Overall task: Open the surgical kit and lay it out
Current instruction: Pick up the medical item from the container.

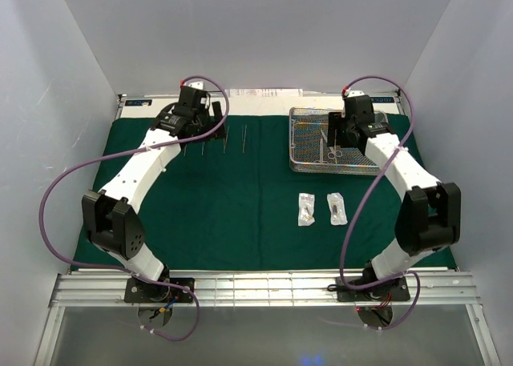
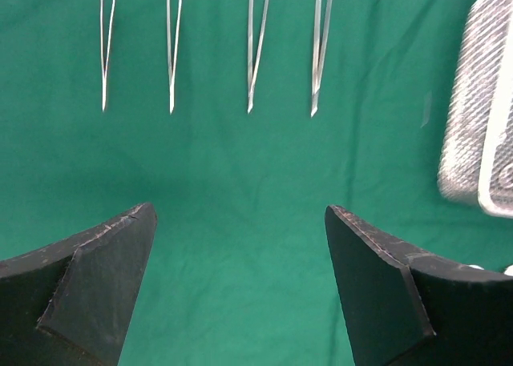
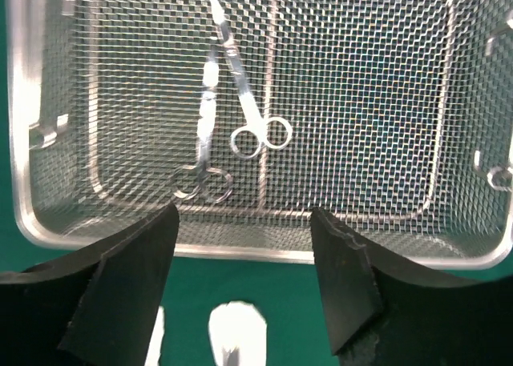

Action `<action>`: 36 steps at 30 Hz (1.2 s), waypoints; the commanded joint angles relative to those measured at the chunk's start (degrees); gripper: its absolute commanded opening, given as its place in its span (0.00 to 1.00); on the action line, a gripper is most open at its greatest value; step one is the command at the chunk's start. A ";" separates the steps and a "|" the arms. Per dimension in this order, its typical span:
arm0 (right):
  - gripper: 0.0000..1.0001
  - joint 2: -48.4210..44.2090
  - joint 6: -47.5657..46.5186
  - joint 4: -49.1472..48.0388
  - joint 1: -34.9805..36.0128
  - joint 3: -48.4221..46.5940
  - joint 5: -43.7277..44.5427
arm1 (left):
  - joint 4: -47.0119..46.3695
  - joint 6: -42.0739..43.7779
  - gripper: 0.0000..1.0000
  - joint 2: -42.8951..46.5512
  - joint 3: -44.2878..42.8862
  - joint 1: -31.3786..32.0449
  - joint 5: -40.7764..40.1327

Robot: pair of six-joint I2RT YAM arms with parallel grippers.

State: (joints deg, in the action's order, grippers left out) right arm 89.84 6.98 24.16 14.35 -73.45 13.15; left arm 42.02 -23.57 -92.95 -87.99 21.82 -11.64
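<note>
The dark green drape (image 1: 240,206) lies spread flat. Several slim forceps (image 2: 256,46) lie side by side on it, beyond my left gripper (image 2: 239,210), which hangs wide open over bare cloth with nothing in it. In the top view this gripper (image 1: 195,132) is over the row of forceps (image 1: 227,138). The silver wire-mesh tray (image 3: 361,102) holds two pairs of scissors (image 3: 244,86), crossing near their tips. My right gripper (image 3: 244,214) is open and empty above the tray's near wall. Two small clear packets (image 1: 306,209) lie on the drape in front of the tray (image 1: 309,162).
The tray's corner (image 2: 473,102) shows at the right of the left wrist view. White walls enclose the table on three sides. A metal rail (image 1: 264,286) runs along the near edge by both arm bases. Purple cables loop off each arm.
</note>
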 commanded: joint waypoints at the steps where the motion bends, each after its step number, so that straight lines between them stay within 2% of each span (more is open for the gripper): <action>1: 0.71 4.71 -2.15 -1.22 -2.65 -3.98 -5.32 | 0.34 -0.24 0.98 3.82 3.08 -0.20 -0.76; 6: 0.65 11.31 -6.63 -1.14 -5.21 -7.49 -9.89 | 0.34 -1.03 0.97 6.81 5.98 -0.20 -1.55; 9: 0.55 15.79 -9.44 -1.14 -5.91 -9.25 -10.07 | 0.08 -1.56 0.98 7.69 7.65 -0.20 -1.28; 17: 0.45 24.67 -12.60 -1.40 -6.35 -14.44 -11.65 | -0.18 -2.44 0.96 7.43 9.32 -0.20 1.00; 19: 0.34 26.16 -13.13 -1.66 -6.35 -15.23 -11.91 | -0.27 -2.53 0.96 7.26 9.32 -0.20 1.44; 23: 0.33 27.40 -13.93 -3.15 -6.26 -15.50 -12.62 | -0.45 -2.71 0.95 6.73 9.24 -0.20 1.97; 36: 0.40 33.64 -15.42 -1.66 -6.26 -19.63 -12.62 | -0.36 -2.97 0.95 5.59 9.50 -0.20 3.38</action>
State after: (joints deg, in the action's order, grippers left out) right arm 121.93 -6.98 22.50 8.27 -90.96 0.91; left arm 42.81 -26.02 -87.64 -79.09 21.80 -9.30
